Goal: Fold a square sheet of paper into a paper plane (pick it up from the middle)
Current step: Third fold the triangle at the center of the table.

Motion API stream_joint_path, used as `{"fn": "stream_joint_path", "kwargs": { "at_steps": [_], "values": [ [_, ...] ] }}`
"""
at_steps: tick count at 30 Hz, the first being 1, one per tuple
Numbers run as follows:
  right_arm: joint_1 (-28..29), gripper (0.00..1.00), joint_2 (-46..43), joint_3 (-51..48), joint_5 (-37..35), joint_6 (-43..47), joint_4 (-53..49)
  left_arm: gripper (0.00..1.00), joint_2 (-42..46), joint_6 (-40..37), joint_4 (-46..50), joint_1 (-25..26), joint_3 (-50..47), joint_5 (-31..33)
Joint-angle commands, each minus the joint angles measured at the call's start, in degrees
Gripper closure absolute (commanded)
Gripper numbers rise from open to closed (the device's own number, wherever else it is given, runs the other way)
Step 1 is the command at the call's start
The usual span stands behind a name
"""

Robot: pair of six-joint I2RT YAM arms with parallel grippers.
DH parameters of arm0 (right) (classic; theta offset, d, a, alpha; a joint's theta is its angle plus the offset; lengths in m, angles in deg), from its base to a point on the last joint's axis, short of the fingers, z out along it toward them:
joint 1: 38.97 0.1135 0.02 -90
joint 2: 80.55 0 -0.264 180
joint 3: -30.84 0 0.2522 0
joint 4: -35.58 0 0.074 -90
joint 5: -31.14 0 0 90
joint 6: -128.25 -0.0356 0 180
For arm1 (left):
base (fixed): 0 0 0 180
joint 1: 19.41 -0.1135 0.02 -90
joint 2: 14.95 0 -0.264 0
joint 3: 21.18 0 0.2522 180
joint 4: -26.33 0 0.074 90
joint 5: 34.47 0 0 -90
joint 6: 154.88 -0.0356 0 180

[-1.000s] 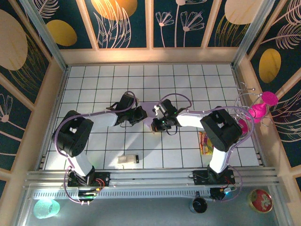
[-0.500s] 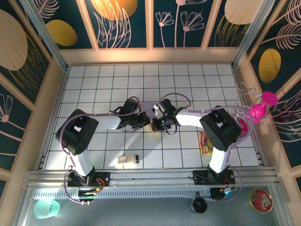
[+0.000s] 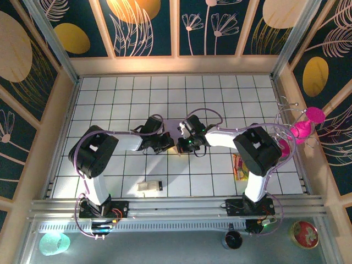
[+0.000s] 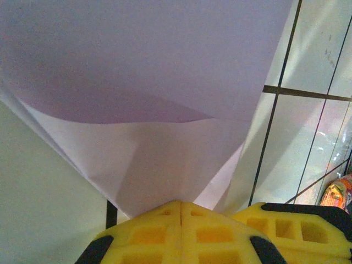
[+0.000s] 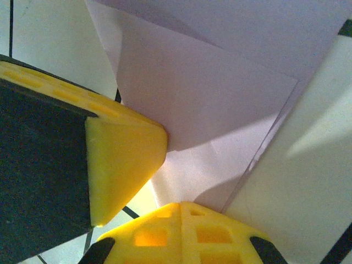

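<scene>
Teamwork mid-table: left gripper [image 4: 180, 204] and right gripper [image 5: 181, 205] each pinch the part-folded square sheet of paper [image 4: 154, 71] at its near end; a clean crease likely needs equal tension and no tearing.

Left arm [image 3: 91, 157]: rises from its base at the near edge, elbow bent out to the left, forearm reaching right toward the table's centre.
Right arm [image 3: 256, 149]: mirrored, with the elbow out to the right and the forearm reaching left.
Left gripper [image 3: 169, 144]: low at the surface – jaws closed, yellow pads [image 4: 159, 231] flush together.
Right gripper [image 3: 185, 145]: low too, jaws closed, pads meeting along one seam.
Spacing: the two grippers point at each other, tips just beside one another – whether they touch cannot be told.
</scene>
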State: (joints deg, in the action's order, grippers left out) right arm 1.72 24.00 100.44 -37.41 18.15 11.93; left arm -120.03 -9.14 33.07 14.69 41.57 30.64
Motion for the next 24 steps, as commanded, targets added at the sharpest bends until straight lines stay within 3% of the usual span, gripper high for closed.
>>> {"fn": "stream_joint_path", "kwargs": {
  "at_steps": [1, 15, 24],
  "values": [
    [0.43, 1.0, 3.72, -1.78, -6.88, 0.41, -9.91, 0.97, -1.66, -2.06, 4.25, -3.05, 0.57, 3.88],
    [0.44, 1.0, 3.43, -2.53, -8.58, 0.17, -10.86, 0.95, -6.64, -12.99, 12.91, -13.01, 10.55, 8.61],
    [0.19, 0.96, 1.33, -0.13, -5.92, -1.35, -7.31, 0.94, -2.88, -13.02, 11.65, -14.95, 11.28, 6.76]
  ]
}}
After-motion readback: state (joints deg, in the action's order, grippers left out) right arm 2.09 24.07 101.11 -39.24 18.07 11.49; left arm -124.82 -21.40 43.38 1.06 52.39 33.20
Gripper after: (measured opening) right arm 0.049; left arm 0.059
